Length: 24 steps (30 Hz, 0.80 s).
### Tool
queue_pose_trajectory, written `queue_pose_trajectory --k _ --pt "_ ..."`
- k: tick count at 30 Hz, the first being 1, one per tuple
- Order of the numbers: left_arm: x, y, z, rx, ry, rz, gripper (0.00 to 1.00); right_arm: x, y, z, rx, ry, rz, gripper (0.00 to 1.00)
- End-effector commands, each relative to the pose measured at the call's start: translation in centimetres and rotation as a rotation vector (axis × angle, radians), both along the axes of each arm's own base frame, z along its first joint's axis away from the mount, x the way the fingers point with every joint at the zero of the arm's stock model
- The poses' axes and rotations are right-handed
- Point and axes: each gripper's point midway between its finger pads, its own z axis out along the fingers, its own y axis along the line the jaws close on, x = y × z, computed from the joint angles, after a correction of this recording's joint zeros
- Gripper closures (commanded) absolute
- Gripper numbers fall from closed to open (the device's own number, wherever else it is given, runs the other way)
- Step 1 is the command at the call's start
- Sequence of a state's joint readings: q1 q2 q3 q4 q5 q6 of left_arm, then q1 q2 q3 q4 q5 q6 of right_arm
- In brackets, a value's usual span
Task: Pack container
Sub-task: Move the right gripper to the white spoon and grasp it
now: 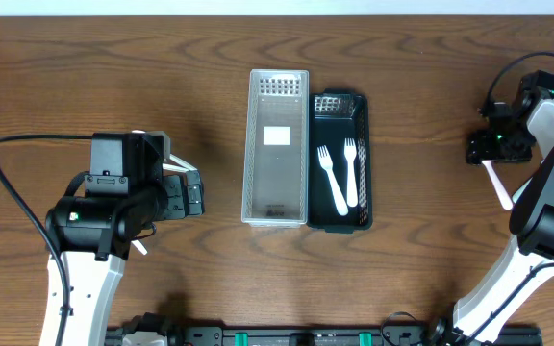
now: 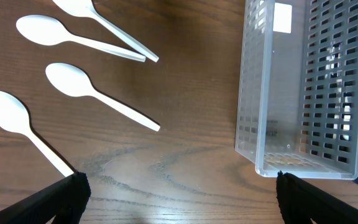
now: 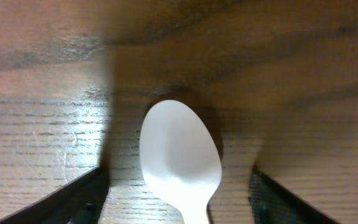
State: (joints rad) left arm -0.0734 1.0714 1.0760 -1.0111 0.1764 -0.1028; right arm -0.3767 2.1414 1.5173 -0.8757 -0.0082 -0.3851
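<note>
Between the spread fingers [image 3: 73,199] of the right pincer [image 3: 179,179], one white spoon [image 3: 179,149] on the surface [image 3: 42,143], left pincer [image 2: 180,182] likewise released, four spoons [image 2: 73,81] before it, one clear container [image 2: 303,87] at centre, one black basket [image 1: 365,144] touching it, two forks [image 1: 333,178] inside.

Readable text: none in any view.
White sticker [image 1: 277,135]: on the floor of the clear basket [image 1: 251,144], near the middle of the counter [image 1: 162,58]; looks blank.
Dark mark [image 1: 275,210]: on the same floor, toward the counter's near edge; too small to read.
</note>
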Motion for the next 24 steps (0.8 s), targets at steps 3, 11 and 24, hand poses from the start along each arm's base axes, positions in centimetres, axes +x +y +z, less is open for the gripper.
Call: queue_pose_trajectory --k 3,11,24 --pt "0.19 0.26 0.54 0.014 -0.018 -0.005 0.02 -0.52 0.69 -1.77 0.014 0.045 -0.009 0.46" --pt "0.19 0.26 0.54 0.013 -0.018 -0.005 0.02 -0.50 0.68 -1.77 0.014 0.044 -0.010 0.58" --pt "0.19 0.26 0.54 0.013 -0.018 -0.005 0.02 -0.06 0.57 -1.75 0.009 0.027 -0.018 0.72"
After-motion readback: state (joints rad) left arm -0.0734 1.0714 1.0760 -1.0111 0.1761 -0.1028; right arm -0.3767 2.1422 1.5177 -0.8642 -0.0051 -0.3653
